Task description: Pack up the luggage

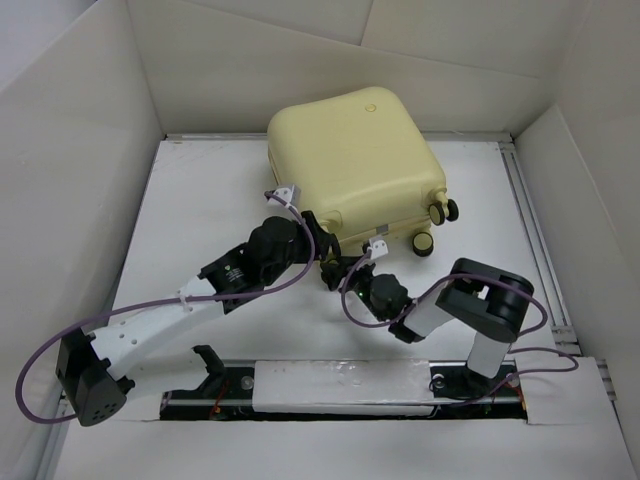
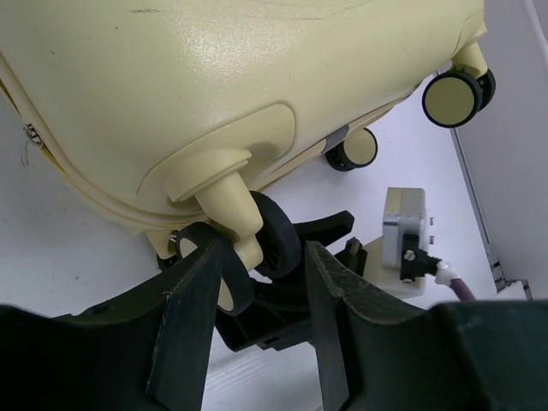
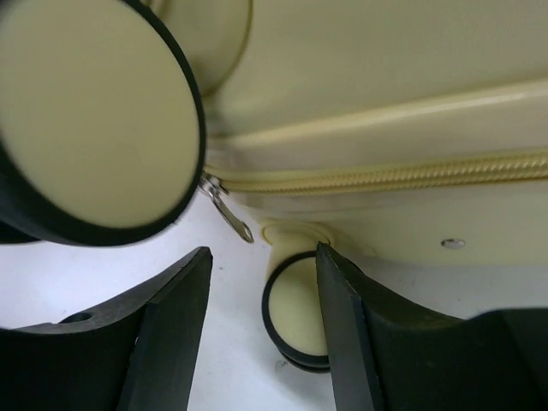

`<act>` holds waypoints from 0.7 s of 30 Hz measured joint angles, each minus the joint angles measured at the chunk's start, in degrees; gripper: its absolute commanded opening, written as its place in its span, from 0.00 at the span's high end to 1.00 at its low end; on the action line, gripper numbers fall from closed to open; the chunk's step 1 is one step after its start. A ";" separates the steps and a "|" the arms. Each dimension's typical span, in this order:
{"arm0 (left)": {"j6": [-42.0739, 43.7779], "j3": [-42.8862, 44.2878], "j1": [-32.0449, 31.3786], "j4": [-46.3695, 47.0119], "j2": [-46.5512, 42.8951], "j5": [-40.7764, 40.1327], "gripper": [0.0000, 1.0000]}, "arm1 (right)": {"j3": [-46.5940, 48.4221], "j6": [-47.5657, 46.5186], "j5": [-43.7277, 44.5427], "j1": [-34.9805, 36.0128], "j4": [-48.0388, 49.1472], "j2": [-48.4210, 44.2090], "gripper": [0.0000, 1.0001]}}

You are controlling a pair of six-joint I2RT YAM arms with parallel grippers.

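White table [image 1: 200, 210], luggage [image 1: 355, 160] corner hidden

White table [image 1: 200, 220]; yellow luggage [image 1: 350, 160] lying on it.

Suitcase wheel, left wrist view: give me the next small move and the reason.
Probably close the left end effector on the wheel: its fingers sit either side of it with a gap showing, and the suitcase looks zipped shut, so steadying it likely comes first.
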 measured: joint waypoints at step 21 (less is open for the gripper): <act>-0.02 -1.79 0.35 1.16 0.63 -0.55 0.74 | 5.20 -1.33 -2.34 0.02 -1.46 1.16 0.62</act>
